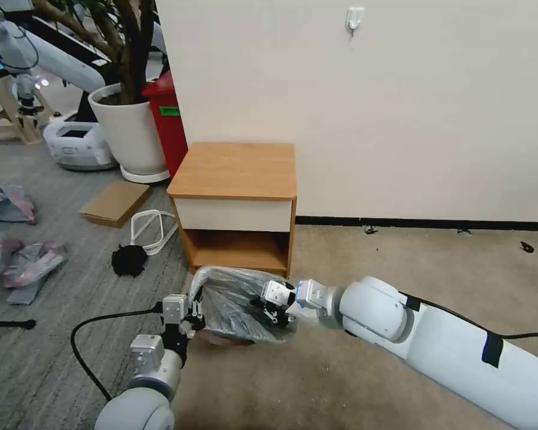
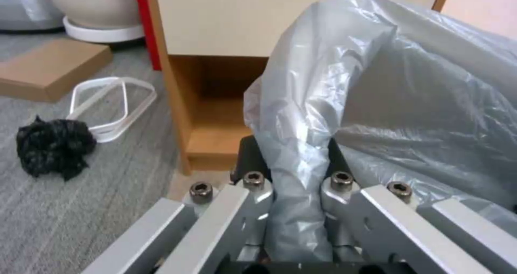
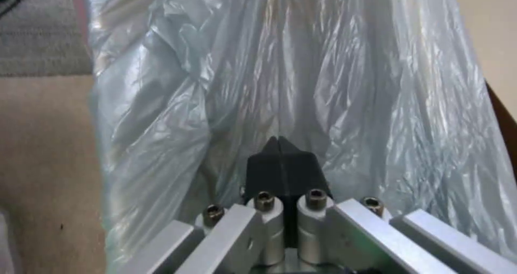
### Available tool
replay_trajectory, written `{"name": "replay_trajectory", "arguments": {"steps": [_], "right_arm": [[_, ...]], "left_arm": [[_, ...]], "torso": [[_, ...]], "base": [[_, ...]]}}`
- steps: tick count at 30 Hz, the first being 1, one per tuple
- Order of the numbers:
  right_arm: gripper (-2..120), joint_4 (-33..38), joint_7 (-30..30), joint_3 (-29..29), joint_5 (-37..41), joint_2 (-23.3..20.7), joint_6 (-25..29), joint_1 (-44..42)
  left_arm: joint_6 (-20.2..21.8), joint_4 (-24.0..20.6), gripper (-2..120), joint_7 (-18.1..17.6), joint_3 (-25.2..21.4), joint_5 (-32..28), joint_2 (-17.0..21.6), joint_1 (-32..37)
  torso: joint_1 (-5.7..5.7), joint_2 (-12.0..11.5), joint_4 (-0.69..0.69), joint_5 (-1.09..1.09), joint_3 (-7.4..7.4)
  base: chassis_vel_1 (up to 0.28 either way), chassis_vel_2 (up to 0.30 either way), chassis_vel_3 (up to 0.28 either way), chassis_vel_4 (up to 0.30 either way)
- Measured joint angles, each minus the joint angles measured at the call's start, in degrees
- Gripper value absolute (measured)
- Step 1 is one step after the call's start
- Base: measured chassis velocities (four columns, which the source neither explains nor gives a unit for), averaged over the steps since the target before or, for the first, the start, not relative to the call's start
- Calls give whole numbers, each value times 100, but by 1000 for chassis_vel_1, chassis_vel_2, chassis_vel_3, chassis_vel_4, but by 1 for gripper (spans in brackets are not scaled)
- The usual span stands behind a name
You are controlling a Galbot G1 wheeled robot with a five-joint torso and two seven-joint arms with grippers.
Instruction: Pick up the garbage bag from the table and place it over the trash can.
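Both of your grippers are held above the floor in front of the table [image 1: 233,173], stretching the garbage bag [image 1: 236,304] between them. Your left gripper [image 1: 192,310] pinches a gathered fold at one side; your right gripper [image 1: 276,310] is clamped tight on plastic at the other. So the bag is off the tabletop and spread. You likely still have to settle it over the trash can, which I cannot make out beneath the plastic.

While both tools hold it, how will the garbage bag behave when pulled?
The garbage bag looks thin and crinkled, so probably floppy and very light. It bunches between the left tool fingers, so likely slippery. Held by the right tool too, it may stretch or tear.
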Motion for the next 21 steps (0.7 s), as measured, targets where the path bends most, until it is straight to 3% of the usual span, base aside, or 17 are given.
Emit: {"name": "replay_trajectory", "arguments": {"steps": [21], "right_arm": [[0, -381, 35, -498, -287, 292, -166, 357]], "left_arm": [[-25, 158, 6, 1, 136, 233, -199, -107]], "torso": [[0, 0, 0, 0, 0]], "base": [[0, 0, 0, 0]]}}
